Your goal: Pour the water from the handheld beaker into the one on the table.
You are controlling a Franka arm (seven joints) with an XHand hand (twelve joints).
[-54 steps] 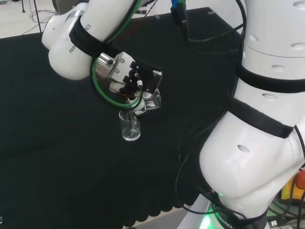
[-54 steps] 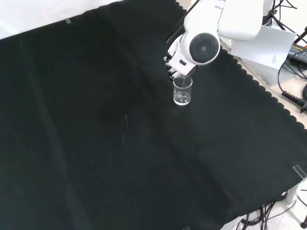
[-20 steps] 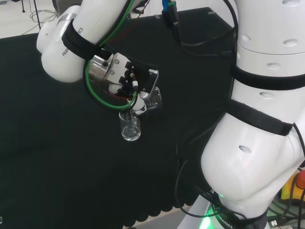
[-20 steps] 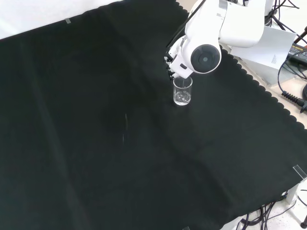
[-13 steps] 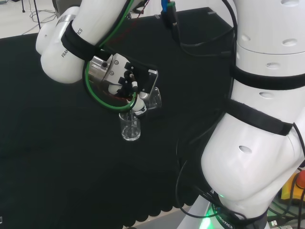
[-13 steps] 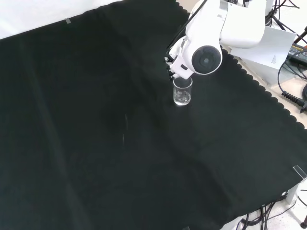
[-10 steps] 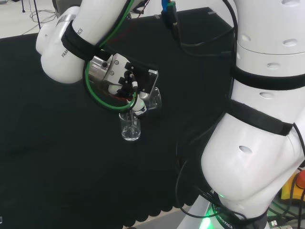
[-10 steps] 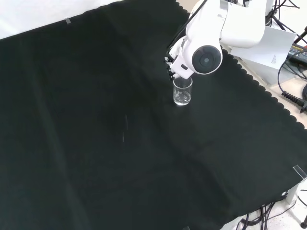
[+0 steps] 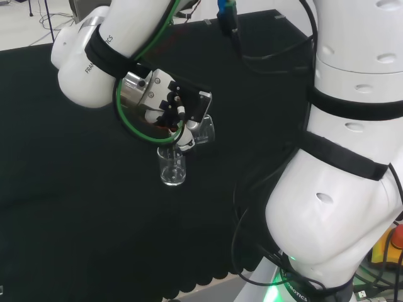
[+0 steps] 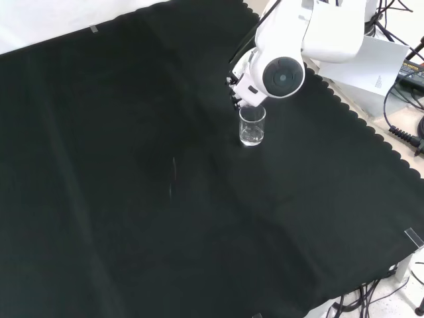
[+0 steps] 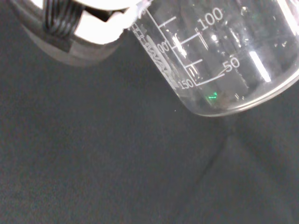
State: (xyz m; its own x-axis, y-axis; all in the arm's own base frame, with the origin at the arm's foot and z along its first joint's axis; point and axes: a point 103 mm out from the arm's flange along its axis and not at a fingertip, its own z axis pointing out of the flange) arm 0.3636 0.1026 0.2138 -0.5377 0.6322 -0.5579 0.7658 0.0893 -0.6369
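A clear glass beaker stands upright on the black cloth; in the front view this table beaker is just below the arm's round grey cap. The hand hangs above it, its fingers curled round a second clear beaker, which is tipped over with its mouth toward the table beaker's rim. In the wrist view the held beaker is close and large with white graduation marks, beside a part of the hand. In the front view the hand peeks out left of the white link. I cannot tell the water levels.
The arm's big white links stand at the right of the head view. The cloth's scalloped edge runs right of the table beaker in the front view, with cables and a white box beyond it.
The hand with the tipped beaker has hardly moved in the head view. The beaker on the cloth has stayed in place.
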